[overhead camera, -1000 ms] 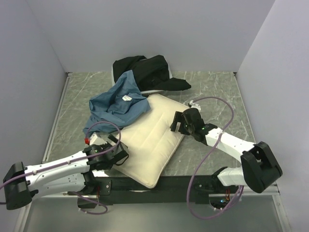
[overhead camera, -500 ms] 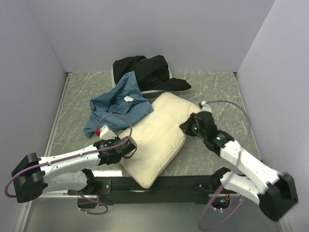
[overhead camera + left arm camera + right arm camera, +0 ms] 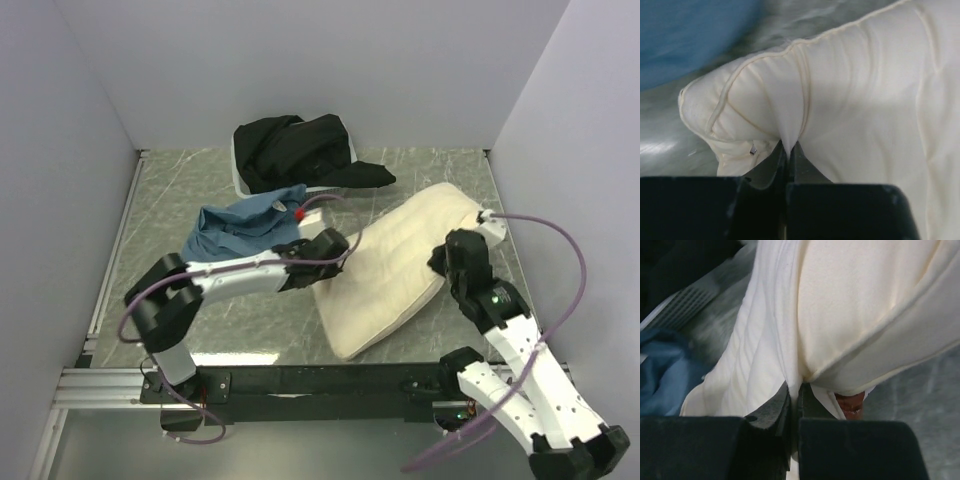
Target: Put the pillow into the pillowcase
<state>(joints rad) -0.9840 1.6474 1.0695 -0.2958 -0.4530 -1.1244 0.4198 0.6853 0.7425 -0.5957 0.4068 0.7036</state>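
Pillow: cream, quilted, bunched | pillowcase: blue, crumpled nearby

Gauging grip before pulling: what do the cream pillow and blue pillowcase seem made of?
Cream-white rectangular pillow: matte, woven-looking fabric over soft filling, judging by its puckers and piped seams. Slate-blue pillowcase: thin matte cloth, crumpled into folds.

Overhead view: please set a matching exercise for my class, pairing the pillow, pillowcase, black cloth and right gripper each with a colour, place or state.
Things:
1. pillow
2. pillowcase
3. black cloth
4. right gripper

Descriptions:
A. crumpled, slate blue
B. heaped at the back
C. shut on the pillow
D. cream, quilted

Pairs: 1-D, 2-A, 3-B, 4-C
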